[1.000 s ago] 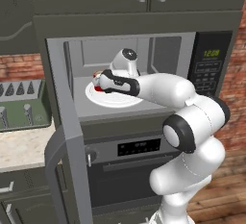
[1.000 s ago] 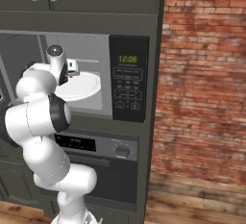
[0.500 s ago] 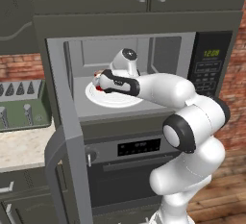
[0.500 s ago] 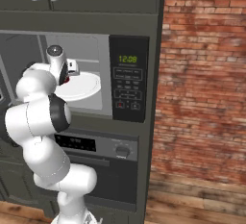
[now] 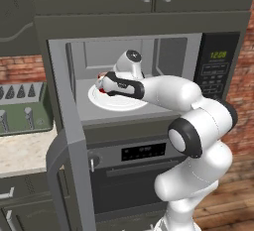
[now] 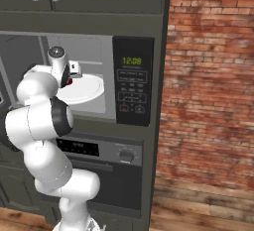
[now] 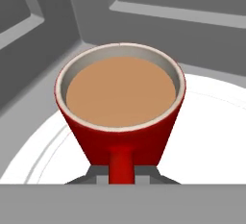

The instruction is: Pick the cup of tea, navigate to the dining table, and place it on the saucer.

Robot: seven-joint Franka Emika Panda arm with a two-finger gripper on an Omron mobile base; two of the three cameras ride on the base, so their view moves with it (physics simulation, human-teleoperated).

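The cup of tea (image 7: 120, 122), a small red mug full of brown liquid, stands on a large white round plate (image 7: 206, 136) inside the open microwave (image 5: 168, 56). Its handle points straight at the hand. My gripper (image 7: 121, 172) is shut on that handle, with a dark fingertip (image 7: 96, 172) pressed against each side. In the left base view the arm reaches into the cavity and a sliver of the red cup of tea (image 5: 101, 90) shows at the gripper (image 5: 102, 84). The right base view shows the cup of tea (image 6: 68, 82) behind the hand. The dining table and the saucer are out of view.
The microwave door (image 5: 69, 141) hangs open toward me on the left. The control panel (image 6: 131, 81) is on the right, and an oven (image 5: 134, 155) sits below. A counter (image 5: 20, 150) lies to the left. A brick wall (image 6: 213, 91) stands to the right.
The jaws have closed onto the mug's handle. The arm and the cup have stayed where they were.
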